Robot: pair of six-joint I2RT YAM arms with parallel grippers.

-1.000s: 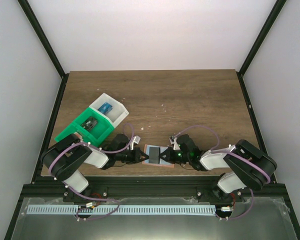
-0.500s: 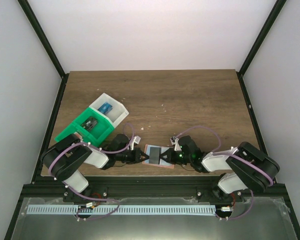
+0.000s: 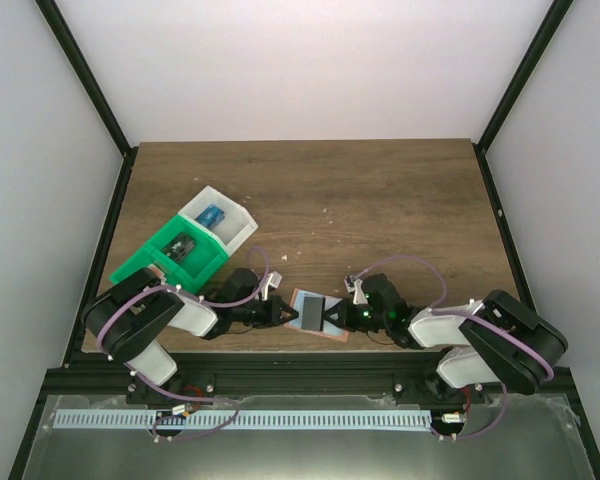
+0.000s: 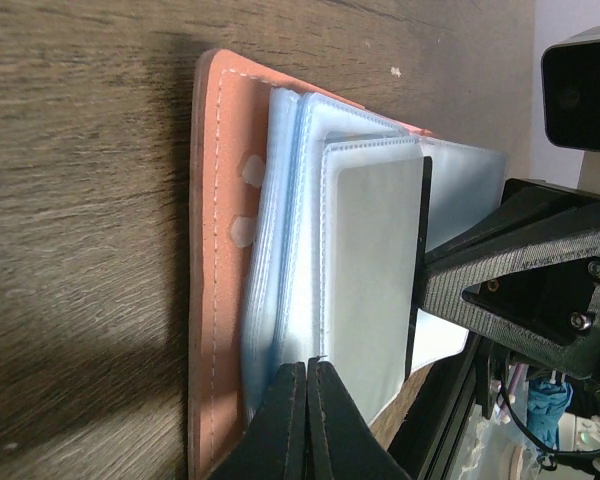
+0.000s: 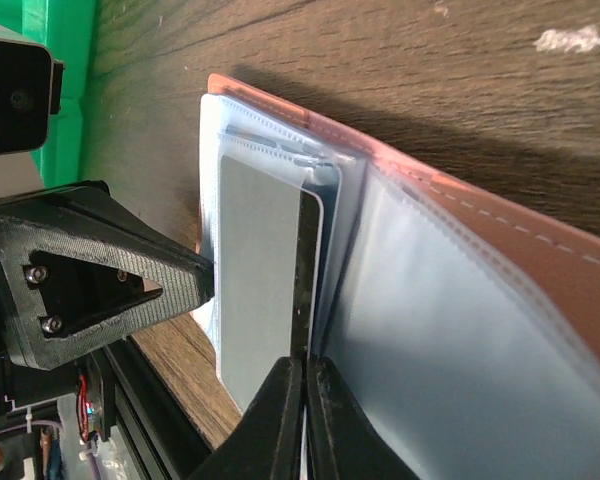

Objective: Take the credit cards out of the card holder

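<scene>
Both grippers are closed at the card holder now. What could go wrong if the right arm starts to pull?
The right gripper pinches the card only by its thin edge, so it may slip off. It may also grip the clear sleeve, dragging the whole card holder. The left gripper holds just a sleeve edge, which might pull free.

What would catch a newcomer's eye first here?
The two grippers meeting nose to nose over the open card holder at the near edge of the table: the left gripper grips its edge, and the right gripper pinches a grey card. Next, the green tray and white tray on the left.
</scene>
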